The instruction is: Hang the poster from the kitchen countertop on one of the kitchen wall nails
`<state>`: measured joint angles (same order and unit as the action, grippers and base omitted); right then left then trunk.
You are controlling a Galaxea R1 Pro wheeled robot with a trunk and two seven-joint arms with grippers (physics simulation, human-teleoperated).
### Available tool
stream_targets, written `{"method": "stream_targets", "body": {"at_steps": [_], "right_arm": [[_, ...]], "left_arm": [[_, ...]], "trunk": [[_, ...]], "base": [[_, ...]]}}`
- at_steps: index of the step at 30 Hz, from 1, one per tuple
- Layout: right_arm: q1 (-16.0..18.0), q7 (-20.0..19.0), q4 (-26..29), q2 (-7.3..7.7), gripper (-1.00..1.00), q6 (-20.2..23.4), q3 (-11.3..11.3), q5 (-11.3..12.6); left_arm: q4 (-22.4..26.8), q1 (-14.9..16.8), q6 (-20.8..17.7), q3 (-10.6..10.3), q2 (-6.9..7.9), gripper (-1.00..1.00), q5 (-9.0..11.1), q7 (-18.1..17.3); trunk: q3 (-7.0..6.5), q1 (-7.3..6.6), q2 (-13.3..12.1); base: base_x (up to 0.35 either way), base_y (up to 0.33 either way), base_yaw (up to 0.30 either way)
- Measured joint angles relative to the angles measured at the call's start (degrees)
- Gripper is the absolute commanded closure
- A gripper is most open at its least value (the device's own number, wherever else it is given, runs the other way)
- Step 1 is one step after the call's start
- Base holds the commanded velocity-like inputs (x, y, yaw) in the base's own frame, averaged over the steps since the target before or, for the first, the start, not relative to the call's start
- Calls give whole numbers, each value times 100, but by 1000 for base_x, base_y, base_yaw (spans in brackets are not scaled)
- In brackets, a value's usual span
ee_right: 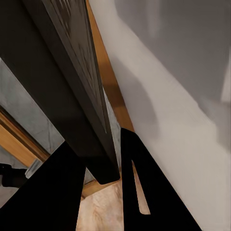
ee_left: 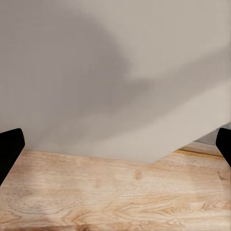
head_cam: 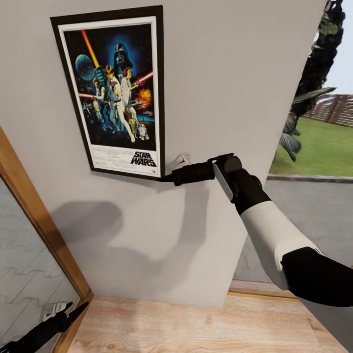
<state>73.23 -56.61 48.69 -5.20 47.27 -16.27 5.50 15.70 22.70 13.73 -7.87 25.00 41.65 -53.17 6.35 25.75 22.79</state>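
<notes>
Currently poster (head_cam: 113, 90) against wall (head_cam: 220, 88), right jaws clamping corner

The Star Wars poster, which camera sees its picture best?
The head view: the poster faces it, against the grey wall, the right gripper pinching its lower corner. The right wrist view catches just its dark edge; the left wrist view looks at wall and floor.

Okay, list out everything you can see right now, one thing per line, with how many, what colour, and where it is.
poster: one, black frame, white border, dark blue picture; against the wall, lower right corner in the right tool.
wall: one, light grey; ahead, behind the poster.
floor: one, light wood; below the wall.
wooden frame strip: one, tan; running diagonally at left beside a grey panel.
lawn and plants: green; outside, at right.
right tool: one, black; shut on the poster's corner.
left tool: one, black; low at left, fingers apart.
</notes>
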Motion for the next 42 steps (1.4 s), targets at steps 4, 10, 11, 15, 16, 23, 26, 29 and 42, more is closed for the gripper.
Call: {"method": "stream_targets", "body": {"at_steps": [4, 10, 11, 15, 16, 23, 26, 29, 42], "right_arm": [[0, 2, -63, 0, 100, 2, 0, -5], [0, 1, -200, 0, 100, 7, 1, 4], [0, 1, -207, 0, 100, 9, 1, 7], [5, 1, -241, 0, 100, 4, 1, 8], [6, 1, -246, 0, 100, 4, 1, 8], [8, 1, -253, -4, 100, 3, 1, 8], [9, 1, -254, -6, 100, 6, 1, 8], [9, 1, -254, -8, 100, 5, 1, 9], [17, 1, -254, -6, 100, 3, 5, 14]], "left_arm": [[1, 0, 0, 0, 0, -100, 0, -2], [14, 0, 0, 0, 0, -100, 0, 0], [14, 0, 0, 0, 0, -100, 0, -1], [17, 0, 0, 0, 0, -100, 0, -1], [17, 0, 0, 0, 0, -100, 0, -2], [18, 0, 0, 0, 0, -100, 0, -3], [18, 0, 0, 0, 0, -100, 0, -3], [18, 0, 0, 0, 0, -100, 0, -3], [18, 0, 0, 0, 0, -100, 0, -3]], "trunk": [[0, 0, 0], [0, 0, 0], [0, 0, 0], [0, 0, 0], [0, 0, 0], [0, 0, 0], [0, 0, 0], [0, 0, 0], [0, 0, 0]], "base": [[0, 0, 0], [0, 0, 0], [0, 0, 0], [0, 0, 0], [0, 0, 0], [0, 0, 0], [0, 0, 0], [0, 0, 0], [0, 0, 0]]}}
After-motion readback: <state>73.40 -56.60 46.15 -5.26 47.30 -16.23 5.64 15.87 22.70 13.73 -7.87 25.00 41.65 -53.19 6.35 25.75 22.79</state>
